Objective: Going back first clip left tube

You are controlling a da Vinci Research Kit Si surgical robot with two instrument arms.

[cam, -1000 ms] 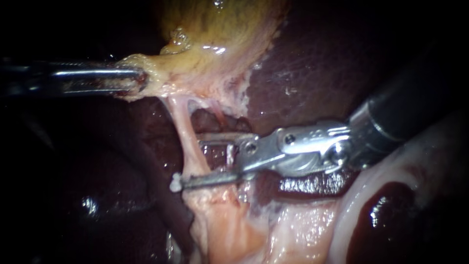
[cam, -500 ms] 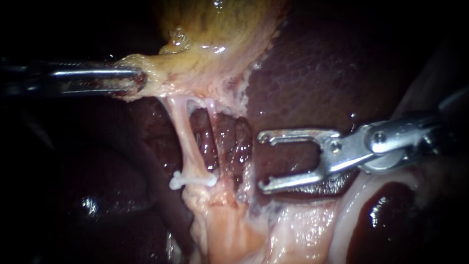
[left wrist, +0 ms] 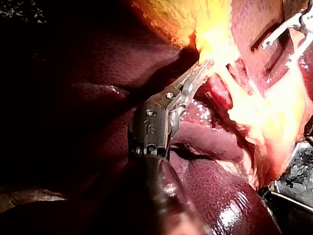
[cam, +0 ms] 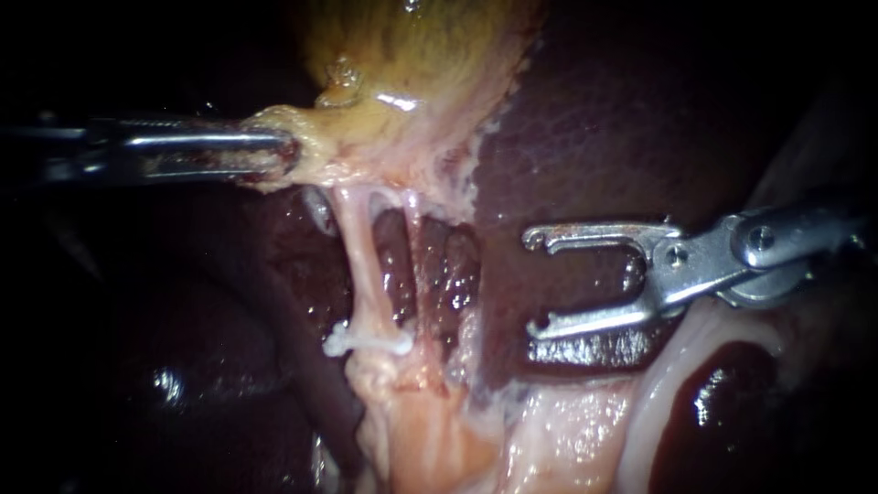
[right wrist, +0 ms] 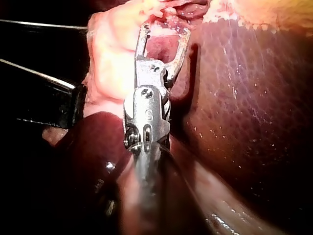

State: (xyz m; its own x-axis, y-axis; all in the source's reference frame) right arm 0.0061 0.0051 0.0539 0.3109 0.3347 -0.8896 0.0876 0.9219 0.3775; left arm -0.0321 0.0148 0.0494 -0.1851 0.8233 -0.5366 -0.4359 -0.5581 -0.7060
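**One clip on the left tube, right jaws spread and clear of it**

Nearest the endoscope, pale tissue (cam: 430, 430) fans out below the tubes. Just above it, a single white clip (cam: 366, 340) sits crosswise on the left tube (cam: 361, 265), near the tube's lower end. The right instrument (cam: 533, 284) lies off to the clip's right, apart from it, over the dark liver (cam: 622, 137). Its two jaws are spread wide with nothing between them, and their tips point toward the tubes. A second, thinner tube (cam: 413, 240) runs between the clipped tube and those jaws, so there are two tubes and one clip. Farther back, the left instrument (cam: 279, 154) has its jaws pinched on the lower edge of the gallbladder (cam: 412, 73), where both tubes begin. There are two instruments in all.
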